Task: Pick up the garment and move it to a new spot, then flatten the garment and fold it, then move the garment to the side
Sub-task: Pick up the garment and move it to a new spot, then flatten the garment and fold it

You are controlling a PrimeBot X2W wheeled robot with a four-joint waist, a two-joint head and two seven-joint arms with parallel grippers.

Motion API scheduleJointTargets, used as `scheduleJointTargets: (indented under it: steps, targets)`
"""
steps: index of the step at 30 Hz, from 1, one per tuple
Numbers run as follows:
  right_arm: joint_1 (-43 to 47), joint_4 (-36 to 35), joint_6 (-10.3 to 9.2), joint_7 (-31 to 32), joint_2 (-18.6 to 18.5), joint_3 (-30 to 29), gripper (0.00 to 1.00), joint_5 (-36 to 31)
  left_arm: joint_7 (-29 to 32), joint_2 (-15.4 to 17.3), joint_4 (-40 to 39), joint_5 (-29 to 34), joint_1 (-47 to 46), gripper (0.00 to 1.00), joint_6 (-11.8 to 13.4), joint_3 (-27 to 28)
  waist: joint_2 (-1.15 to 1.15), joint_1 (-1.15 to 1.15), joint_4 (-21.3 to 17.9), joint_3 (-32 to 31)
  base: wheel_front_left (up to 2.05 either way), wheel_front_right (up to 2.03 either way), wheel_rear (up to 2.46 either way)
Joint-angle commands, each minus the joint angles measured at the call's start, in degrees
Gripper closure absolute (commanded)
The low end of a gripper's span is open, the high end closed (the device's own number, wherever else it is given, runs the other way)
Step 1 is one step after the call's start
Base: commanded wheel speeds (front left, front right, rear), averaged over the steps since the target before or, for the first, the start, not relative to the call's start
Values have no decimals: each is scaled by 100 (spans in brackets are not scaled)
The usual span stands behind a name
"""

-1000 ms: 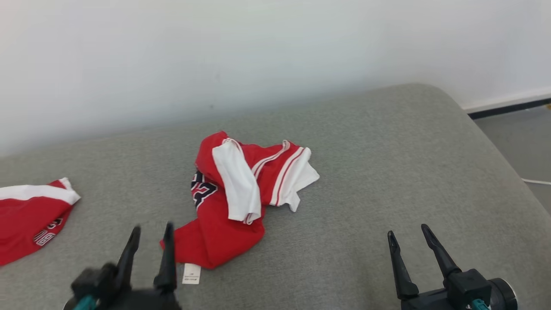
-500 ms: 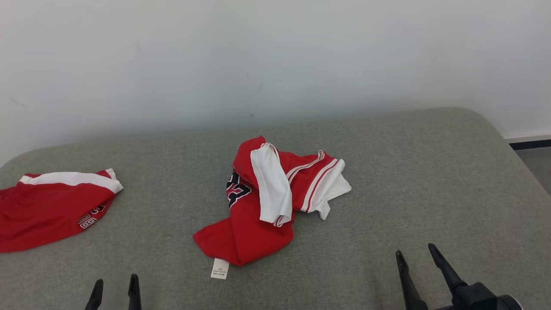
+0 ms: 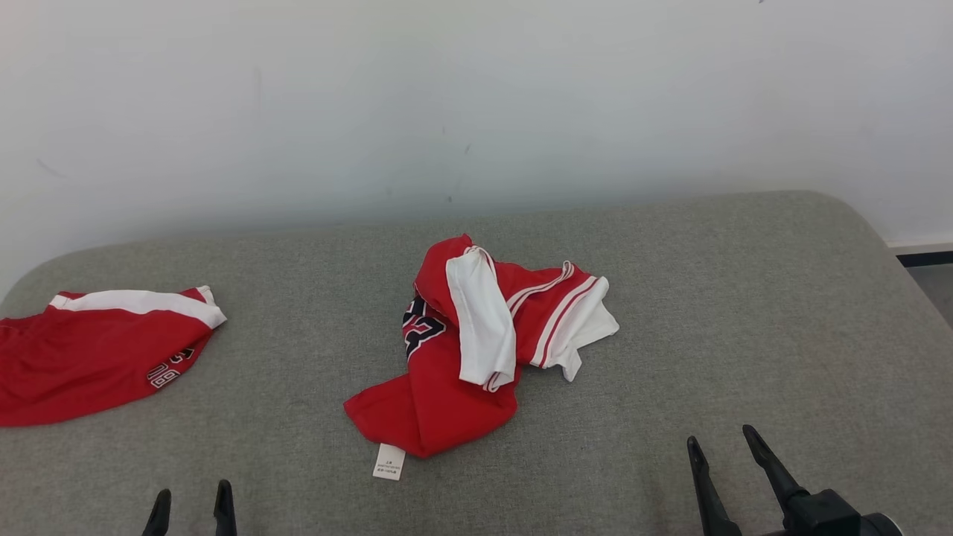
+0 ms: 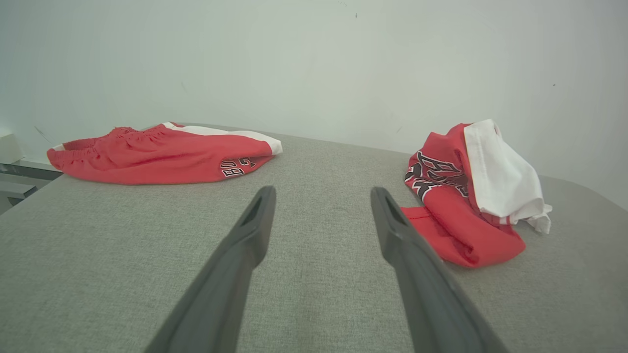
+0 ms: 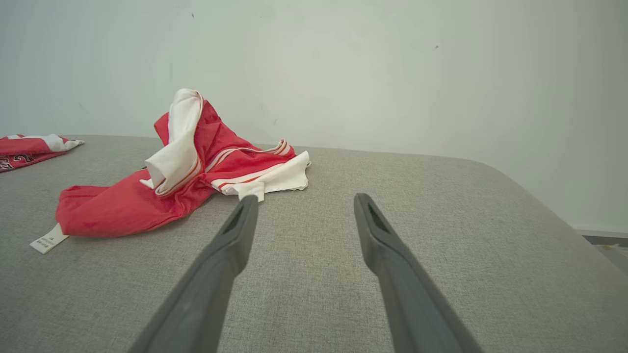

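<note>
Crumpled red-and-white garment (image 3: 447, 387) on the grey padded surface (image 3: 707, 313).
Bunched near the middle: white panel draped over the top, striped trim spilling right, dark print, perhaps numerals, on the left fold, white label (image 3: 389, 461) at its near edge.

Red shorts (image 3: 97, 357) on grey cushion (image 3: 744, 313)

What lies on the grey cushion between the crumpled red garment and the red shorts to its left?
Nothing: the head view shows bare grey cushion between the crumpled garment and the shorts.
</note>
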Motion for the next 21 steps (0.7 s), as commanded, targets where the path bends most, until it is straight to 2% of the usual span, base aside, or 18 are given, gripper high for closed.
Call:
scheduleJointTargets:
  steps: [1, 9, 13, 15, 21]
  targets:
    - [-4, -5, -14, -3, 11, -8, 0, -2, -5, -3, -20, 70, -36, 0, -24, 21, 0, 0, -1, 1, 0, 0, 0]
    - [-46, 7, -14, -3, 67, -4, 0, 3, -5, -14, 34, 93, -66, 0, -27, 30, 0, 0, 14, -3, 0, 0, 0]
    - [-364, 26, -14, 60, 21, 222, 0, 145, -5, -14, 70, 85, -92, 0, -27, 19, 0, 0, 91, 39, 0, 0, 0]
    - [-665, 95, -14, 264, -21, 374, 0, 365, -5, -14, 83, 82, -112, 0, -28, -18, 0, 0, 144, 76, 0, 0, 0]
    - [-2095, 820, -14, 1521, -176, 1126, 0, 1075, -6, -10, 97, 98, -255, 0, -29, -211, 0, 0, 457, 242, 0, 0, 0]
